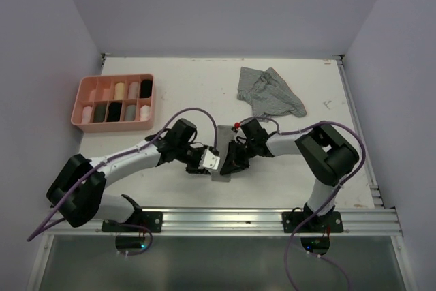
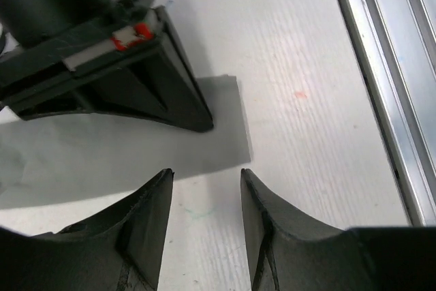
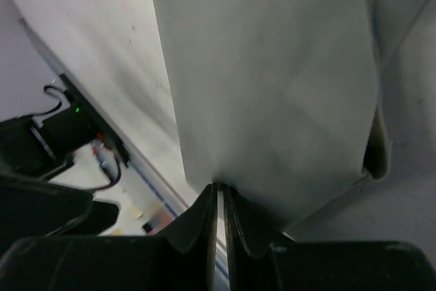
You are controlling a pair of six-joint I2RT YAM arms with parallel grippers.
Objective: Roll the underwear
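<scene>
Right hand pinching grey underwear edge; left hand spread, just beside

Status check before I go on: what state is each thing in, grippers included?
Left gripper: open, empty, at the corner of the grey underwear.
Right gripper: shut on the grey underwear's edge.
Grey underwear: lying flat, not yet rolled.
Striped underwear: crumpled, unrolled, lying loose at the far right.
Tray: several compartments hold rolls.
</scene>
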